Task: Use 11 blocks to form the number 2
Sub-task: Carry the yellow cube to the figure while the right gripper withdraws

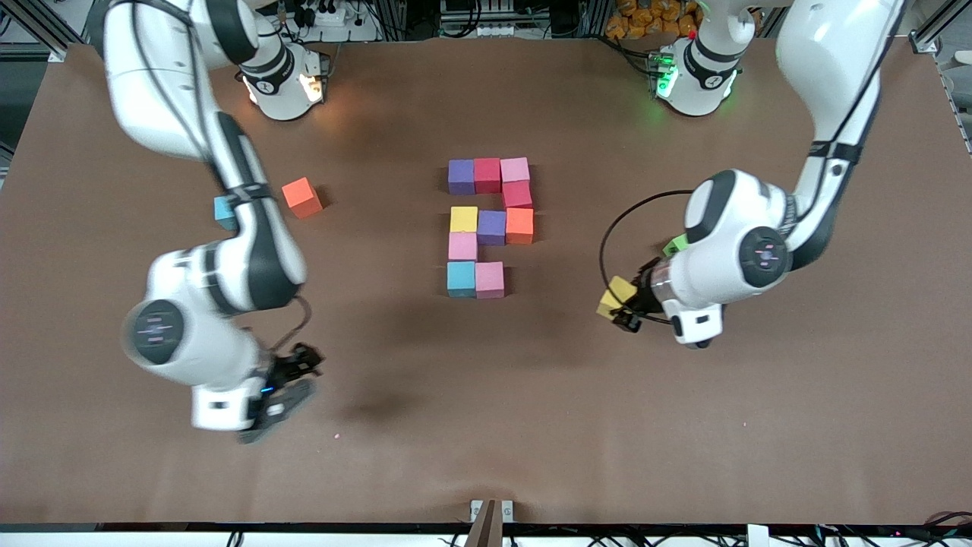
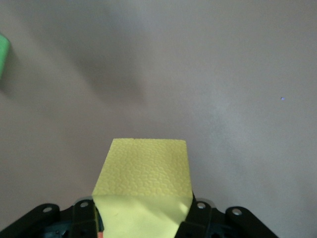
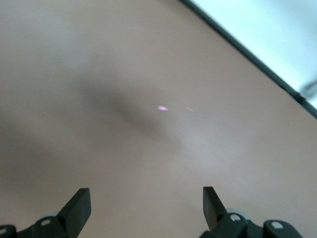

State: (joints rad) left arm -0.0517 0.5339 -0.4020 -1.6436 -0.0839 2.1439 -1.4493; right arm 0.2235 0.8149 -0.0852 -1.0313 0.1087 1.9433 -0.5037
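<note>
Left claw (image 1: 624,310) clamped on a small yellow foam cube (image 1: 616,296) – raised over brown bench (image 1: 683,425), right claw (image 1: 292,384) spread wide, empty – hanging over bare bench.

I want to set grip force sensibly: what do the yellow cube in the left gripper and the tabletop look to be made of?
Yellow cube: probably soft foam, matte; its face shows a fine pebbled texture with no shine. Tabletop: a brown matte sheet or mat, possibly felt or rubber; it looks flat and dull with soft shadows, so which one is unclear.
</note>
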